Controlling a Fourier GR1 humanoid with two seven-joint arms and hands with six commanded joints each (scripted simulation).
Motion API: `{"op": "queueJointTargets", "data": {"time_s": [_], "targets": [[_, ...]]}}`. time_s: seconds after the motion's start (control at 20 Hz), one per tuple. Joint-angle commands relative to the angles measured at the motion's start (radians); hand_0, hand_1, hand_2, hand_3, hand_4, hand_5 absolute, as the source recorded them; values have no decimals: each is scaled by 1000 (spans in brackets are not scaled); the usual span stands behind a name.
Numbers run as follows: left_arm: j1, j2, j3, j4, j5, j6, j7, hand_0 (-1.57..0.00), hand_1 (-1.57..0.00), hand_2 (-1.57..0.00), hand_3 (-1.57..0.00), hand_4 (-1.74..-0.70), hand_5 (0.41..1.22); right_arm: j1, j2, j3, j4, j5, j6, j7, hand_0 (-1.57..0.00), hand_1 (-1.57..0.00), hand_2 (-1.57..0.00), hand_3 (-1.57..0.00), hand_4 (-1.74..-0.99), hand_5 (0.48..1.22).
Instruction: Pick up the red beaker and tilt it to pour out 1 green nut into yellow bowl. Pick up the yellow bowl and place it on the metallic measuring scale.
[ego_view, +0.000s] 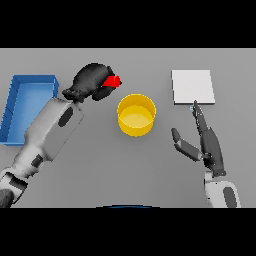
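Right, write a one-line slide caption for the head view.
Left hand holds red beaker beside yellow bowl; right hand open near scale.

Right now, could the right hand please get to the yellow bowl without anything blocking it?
Probably yes: the right hand is open, and only bare table lies between it and the yellow bowl.
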Motion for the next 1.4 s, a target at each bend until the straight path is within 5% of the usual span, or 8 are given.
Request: {"op": "queueJointTargets", "data": {"time_s": [0.0,0.2,0.5,0.8,1.35], "targets": [[-26,1,-30,11,-40,-13,12,-1570,-1571,-1571,-1570,-1740,1183,-10,-4,-9,5,-8,2,3,1,1,1,1,-1183,673],[-96,16,-140,61,-170,-104,32,-1571,-1571,-1571,-1492,-1698,1205,-8,11,-3,3,-9,-3,19,1,1,1,1,-1190,675],[-213,18,-280,138,-316,-208,-52,-1571,-1571,-1571,-1295,-1719,1217,-7,21,-24,0,-65,14,40,1,1,1,1,-1206,639],[-313,-8,-399,210,-440,-228,-142,-1571,-1571,-1571,-1499,-1730,1220,-18,26,-18,17,-17,-24,13,1,1,1,1,-1213,591],[-425,-13,-615,273,-652,-192,-257,-1571,-1571,-1571,-1565,-1736,1221,-12,30,-19,14,-18,-29,9,1,1,1,1,-1129,566]]}}
